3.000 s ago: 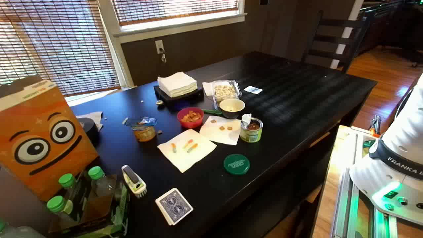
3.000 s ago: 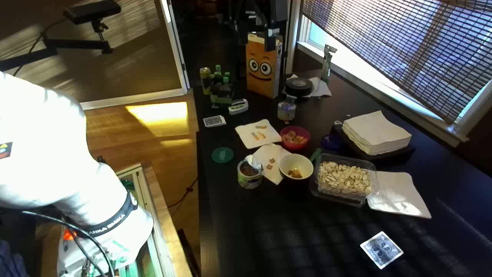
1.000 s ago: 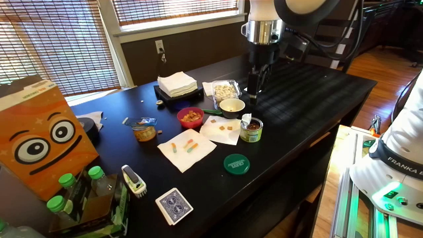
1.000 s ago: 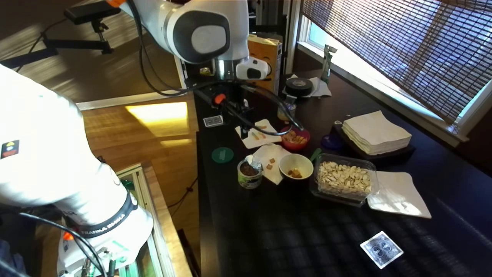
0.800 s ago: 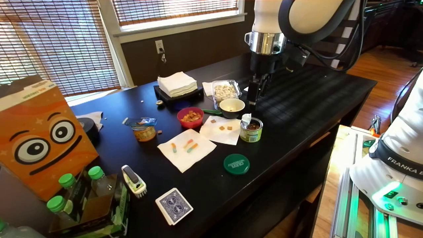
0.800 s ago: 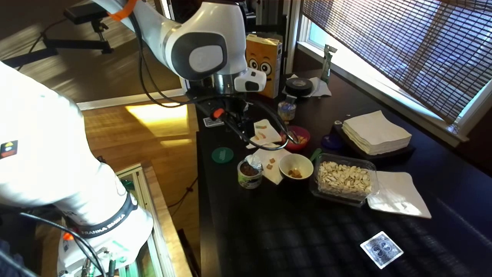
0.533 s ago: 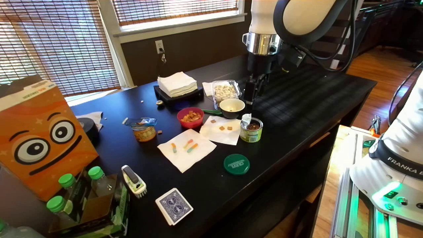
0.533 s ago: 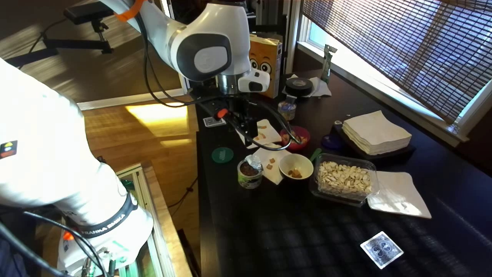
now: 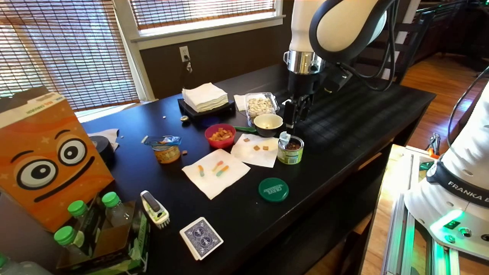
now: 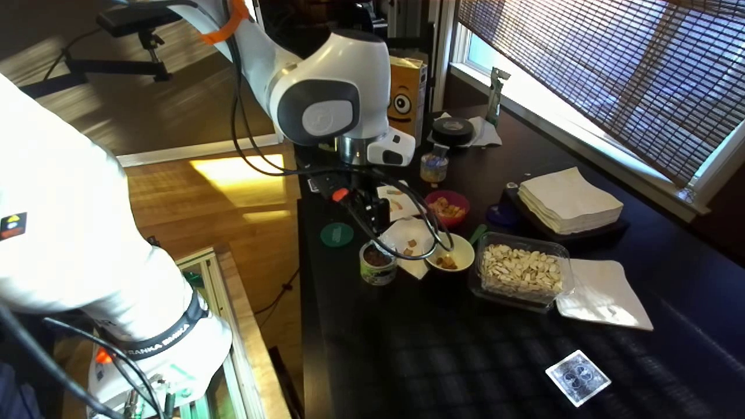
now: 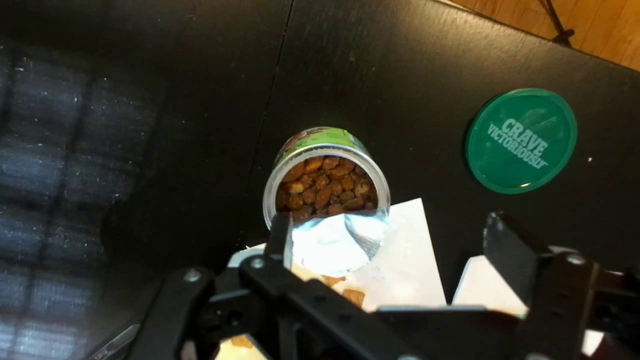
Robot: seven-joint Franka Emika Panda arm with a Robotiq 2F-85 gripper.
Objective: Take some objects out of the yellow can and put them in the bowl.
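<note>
Note yellow can [image 9: 289, 157], upright on the table [image 9: 363, 114] near the edge facing the robot base [image 9: 458, 206]; bowl [image 10: 464, 255] farther in from that edge, beside the seed tub [image 10: 512, 301]. See gripper [image 11: 389, 232] hanging above and near the can, not touching, fingers [image 11: 510, 255] spread wide, pinching nothing. Judge nuts [image 11: 327, 187] in the can, almond-like, as light, hard and glossy: apt to slip or roll, unlikely to crush. Pinch just one across its flanks, at the bare half of the mouth, away from the foil flap [image 11: 330, 245]. Expect thin, floppy foil, easy to snag. Avoid bumping the rim: risk of tipping.
</note>
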